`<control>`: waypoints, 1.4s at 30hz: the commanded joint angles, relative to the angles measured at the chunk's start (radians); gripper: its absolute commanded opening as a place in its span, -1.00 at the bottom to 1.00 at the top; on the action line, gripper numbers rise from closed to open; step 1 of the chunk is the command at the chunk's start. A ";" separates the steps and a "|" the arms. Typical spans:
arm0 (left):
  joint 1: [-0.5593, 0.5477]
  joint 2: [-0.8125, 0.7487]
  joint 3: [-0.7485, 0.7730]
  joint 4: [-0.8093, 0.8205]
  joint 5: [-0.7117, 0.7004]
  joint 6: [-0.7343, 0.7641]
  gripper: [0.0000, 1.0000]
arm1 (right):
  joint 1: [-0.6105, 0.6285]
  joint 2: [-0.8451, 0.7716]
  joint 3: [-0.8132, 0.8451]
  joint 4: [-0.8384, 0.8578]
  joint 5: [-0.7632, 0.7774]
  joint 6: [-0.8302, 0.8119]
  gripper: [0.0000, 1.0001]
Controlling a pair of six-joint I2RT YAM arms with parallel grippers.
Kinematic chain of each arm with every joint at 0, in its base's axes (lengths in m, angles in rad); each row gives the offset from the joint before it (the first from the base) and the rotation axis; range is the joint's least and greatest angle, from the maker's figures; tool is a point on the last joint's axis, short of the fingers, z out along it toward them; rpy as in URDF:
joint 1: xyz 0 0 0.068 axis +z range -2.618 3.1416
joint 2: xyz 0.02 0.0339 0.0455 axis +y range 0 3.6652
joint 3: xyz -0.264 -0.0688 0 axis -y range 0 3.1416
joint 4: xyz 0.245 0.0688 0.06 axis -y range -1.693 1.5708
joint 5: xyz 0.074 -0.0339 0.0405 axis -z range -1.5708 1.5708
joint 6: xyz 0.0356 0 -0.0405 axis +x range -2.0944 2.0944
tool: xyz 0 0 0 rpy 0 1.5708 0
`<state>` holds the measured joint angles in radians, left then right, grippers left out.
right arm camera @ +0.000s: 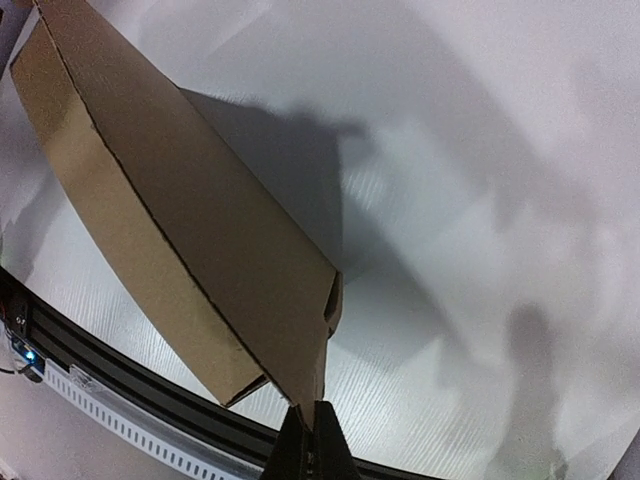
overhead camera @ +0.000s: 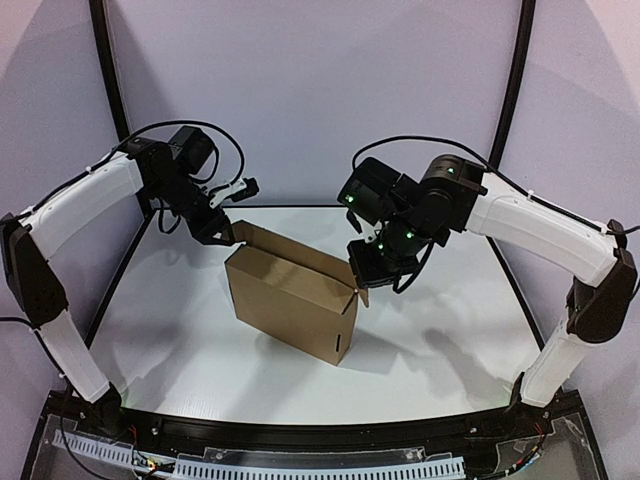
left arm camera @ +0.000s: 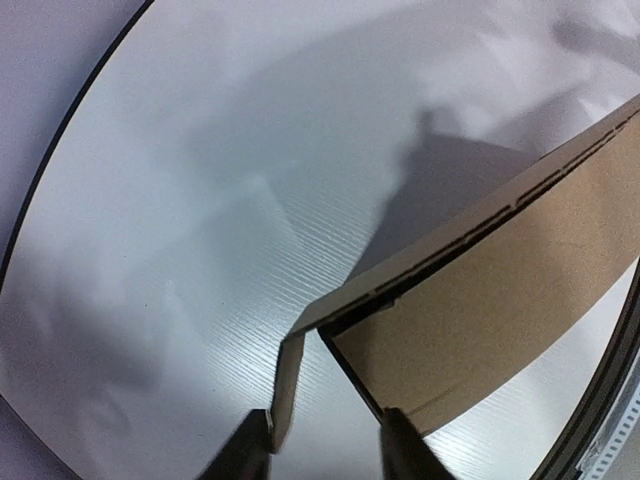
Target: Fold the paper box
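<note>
The paper box (overhead camera: 290, 298) is plain brown cardboard, folded into a covered rectangle that stands on the white table at the middle. My left gripper (overhead camera: 229, 233) is at its back left top corner. In the left wrist view the left gripper (left arm camera: 325, 455) is open, its jaws straddling the corner; a small side flap (left arm camera: 284, 385) touches the left finger (left arm camera: 245, 455), and the box wall (left arm camera: 500, 290) lies by the other finger. My right gripper (overhead camera: 358, 276) is at the right top corner. In the right wrist view it (right arm camera: 312, 430) is shut on the thin edge of the box's flap (right arm camera: 200, 230).
The white table (overhead camera: 440, 340) has a black curved rim (overhead camera: 300, 425) at the front and a black edge at the back. Pale purple walls close in the back and sides. Both arms reach in from the sides above the box.
</note>
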<state>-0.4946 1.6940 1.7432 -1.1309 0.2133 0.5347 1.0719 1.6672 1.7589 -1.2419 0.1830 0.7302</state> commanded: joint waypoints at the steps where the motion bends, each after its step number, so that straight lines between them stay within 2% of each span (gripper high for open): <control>1: 0.004 -0.007 0.036 -0.028 0.045 -0.033 -0.41 | 0.009 0.024 0.027 0.016 0.022 0.011 -1.00; 7: -0.004 -0.011 0.027 -0.016 0.056 -0.105 -0.61 | 0.010 0.056 0.058 0.035 0.068 0.001 -1.00; 11: -0.018 -0.006 0.029 -0.004 0.018 -0.162 -0.95 | 0.009 0.049 0.050 0.058 0.127 0.003 -1.00; 12: -0.019 -0.007 0.031 0.000 0.012 -0.183 -0.98 | 0.009 0.045 0.046 0.066 0.141 0.004 -1.00; 16: -0.025 -0.035 -0.009 0.042 0.006 -0.280 -0.98 | 0.001 0.041 0.031 0.107 0.213 0.012 -1.00; 21: -0.052 -0.101 -0.126 0.145 -0.025 -0.398 -0.98 | -0.018 0.049 0.040 0.161 0.224 0.005 -1.00; 25: -0.072 -0.112 -0.147 0.197 -0.064 -0.599 -0.98 | -0.040 0.067 0.048 0.195 0.232 0.019 -1.00; 29: -0.079 -0.104 -0.113 0.178 -0.082 -0.756 -0.98 | -0.055 0.107 0.075 0.199 0.243 0.044 -1.00; 34: -0.092 -0.137 -0.119 0.164 -0.118 -0.838 -0.98 | -0.069 0.117 0.069 0.227 0.289 0.088 -1.00; 42: -0.103 -0.138 -0.138 0.136 -0.154 -0.891 -0.98 | -0.088 0.126 0.084 0.292 0.254 0.131 -1.00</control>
<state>-0.5724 1.5925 1.6146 -0.9962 0.0425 -0.3042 0.9863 1.7748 1.8080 -1.0828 0.4488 0.8253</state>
